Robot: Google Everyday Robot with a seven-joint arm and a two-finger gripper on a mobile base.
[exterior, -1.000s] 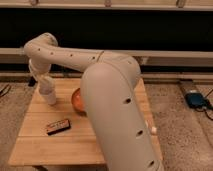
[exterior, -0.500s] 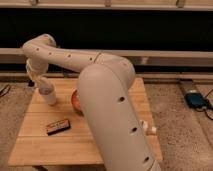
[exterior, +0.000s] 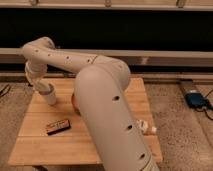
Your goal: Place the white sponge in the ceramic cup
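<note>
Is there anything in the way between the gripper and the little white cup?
Nothing visible. The gripper sits right over the ceramic cup, at the back left of the table. The orange bowl is beside it to the right, the black-and-orange bar nearer the front, both aside. The white sponge does not show.

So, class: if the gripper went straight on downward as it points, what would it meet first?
Probably the ceramic cup, standing on the wooden table right beneath the gripper, though depth is unclear.
</note>
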